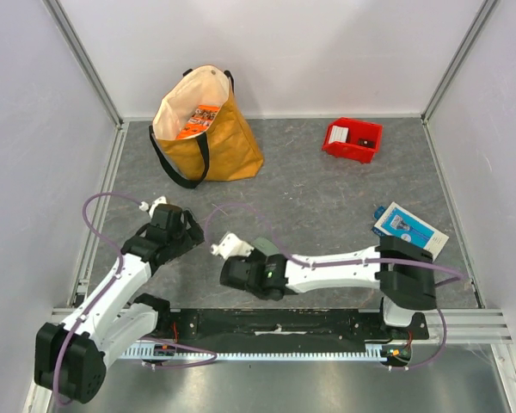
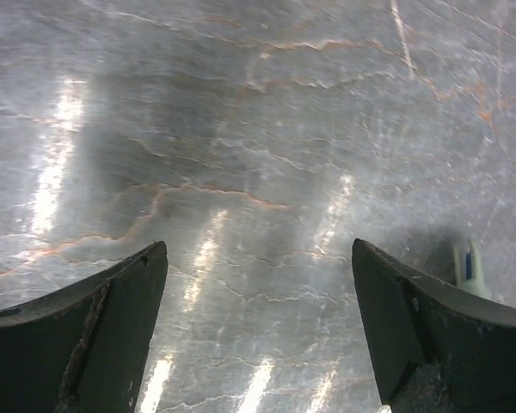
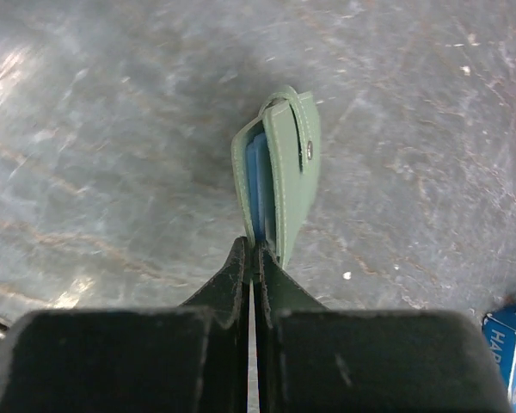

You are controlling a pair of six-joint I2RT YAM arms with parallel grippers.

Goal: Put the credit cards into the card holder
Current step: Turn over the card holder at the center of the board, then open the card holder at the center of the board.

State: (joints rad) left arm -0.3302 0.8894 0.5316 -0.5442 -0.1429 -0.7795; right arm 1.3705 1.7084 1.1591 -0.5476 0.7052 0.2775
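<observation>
My right gripper (image 3: 256,251) is shut on the near edge of the pale-green card holder (image 3: 285,159) and holds it on edge just above the table. A light blue credit card (image 3: 256,185) sits between the holder's flaps; I cannot tell whether the jaws also pinch it. In the top view the holder (image 1: 227,245) shows as a small pale shape at the tip of my right gripper (image 1: 230,261), near the centre. My left gripper (image 2: 260,258) is open and empty over bare table, left of the holder (image 2: 470,270). It also shows in the top view (image 1: 166,211). No other card shows.
A tan tote bag (image 1: 208,138) stands at the back left. A red bin (image 1: 353,140) with white items sits at the back right. A blue-and-white printed box (image 1: 410,225) lies at the right, near the right arm's base. White walls close in the table.
</observation>
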